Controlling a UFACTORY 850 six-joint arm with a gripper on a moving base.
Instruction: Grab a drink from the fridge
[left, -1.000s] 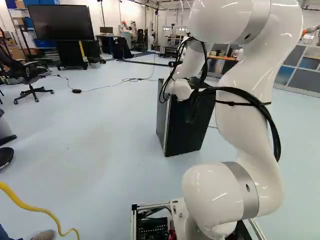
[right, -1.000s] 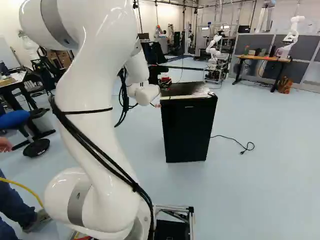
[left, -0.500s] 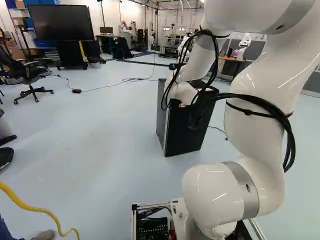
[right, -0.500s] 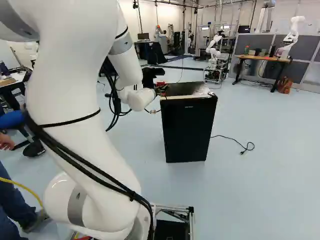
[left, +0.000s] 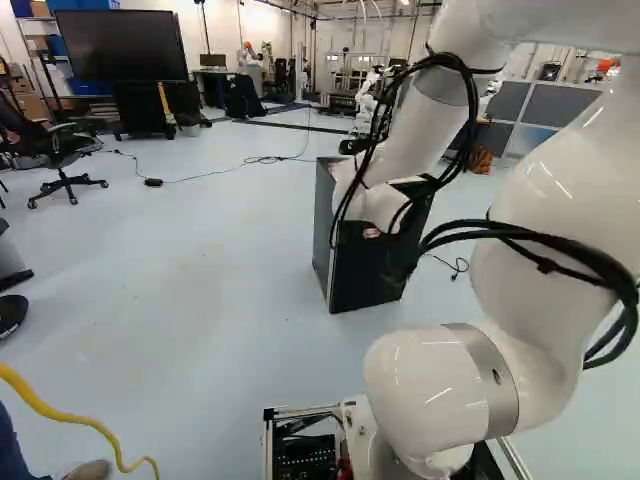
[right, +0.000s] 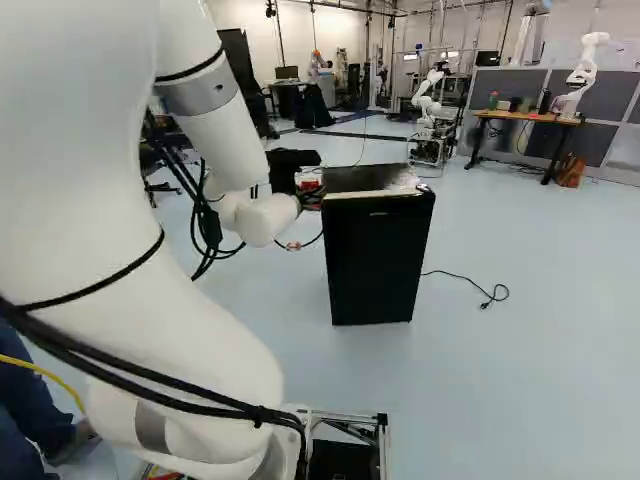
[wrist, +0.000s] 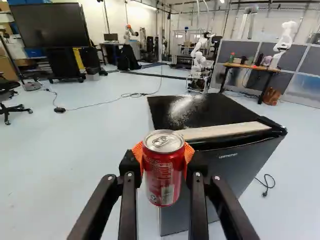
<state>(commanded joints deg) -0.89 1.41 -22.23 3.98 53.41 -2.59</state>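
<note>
Left base view: my arm (left: 530, 290) has folded back and lower within the last second. Right base view: the can, gripped, travels with it beside the closed fridge (right: 375, 260). Wrist view: the can (wrist: 163, 177) stands upright, clamped between my gripper's (wrist: 163, 157) jaws; the drink appears secured.

Upright between the jaws, pressed by both orange pads (wrist: 188, 154), is a red can (wrist: 164, 175), in front of the fridge (wrist: 242, 167). A cord (wrist: 267, 184) lies beside the fridge; the whitish patch (wrist: 184, 107) on its top may be glare.
</note>
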